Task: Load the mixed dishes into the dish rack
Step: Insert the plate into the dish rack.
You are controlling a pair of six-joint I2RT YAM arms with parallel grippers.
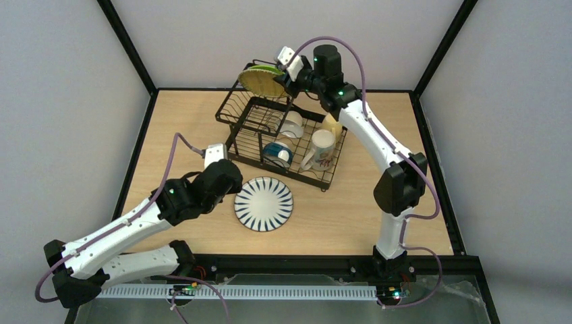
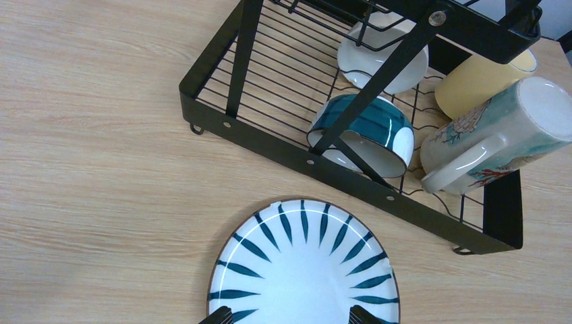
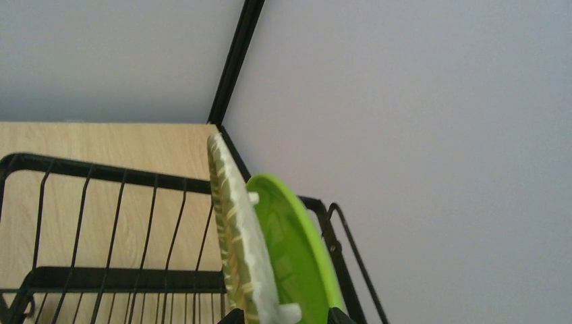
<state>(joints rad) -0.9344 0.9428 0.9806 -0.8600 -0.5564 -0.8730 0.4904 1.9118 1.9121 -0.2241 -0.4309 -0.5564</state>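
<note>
Rack (image 2: 270, 144) w/ bowls (image 2: 384, 129), mugs (image 2: 499, 128), maybe plates (image 1: 263, 79)

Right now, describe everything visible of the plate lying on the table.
The plate is round, white and glossy like glazed ceramic, with dark teal strokes fanning out from a bare centre and a thin brown rim. It lies flat, face up, on the wooden table, just in front of the dish rack without touching it. The left gripper has its jaws open; contact with the plate unclear.
</note>
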